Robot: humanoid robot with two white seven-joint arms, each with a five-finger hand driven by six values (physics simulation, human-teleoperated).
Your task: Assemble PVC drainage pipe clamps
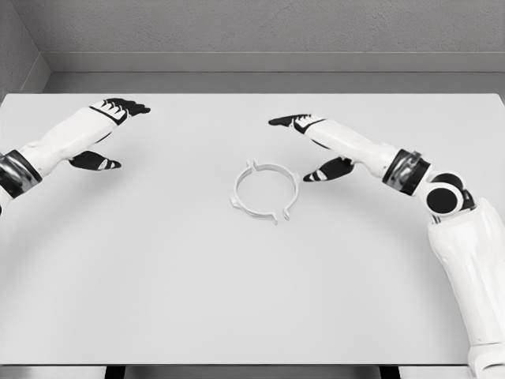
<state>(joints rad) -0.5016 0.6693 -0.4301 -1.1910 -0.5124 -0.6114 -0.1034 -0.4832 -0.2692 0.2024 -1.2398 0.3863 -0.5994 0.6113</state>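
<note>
Head view shows one white pipe clamp ring (265,191) on the counter (158,276) between two empty, spread hands, left hand (106,134) and right hand (316,146).

left arm (24,162) cut off by frame edge at 9 o'clock, nothing visible past the forearm. right arm (473,260) runs out at 4–5 o'clock, shoulder not shown. table (158,276) near edge in view at 6 o'clock, legs mostly hidden. pipe clamp (265,190) too small to resolve: rim tabs possibly latches; one piece or two, can't tell.
</note>
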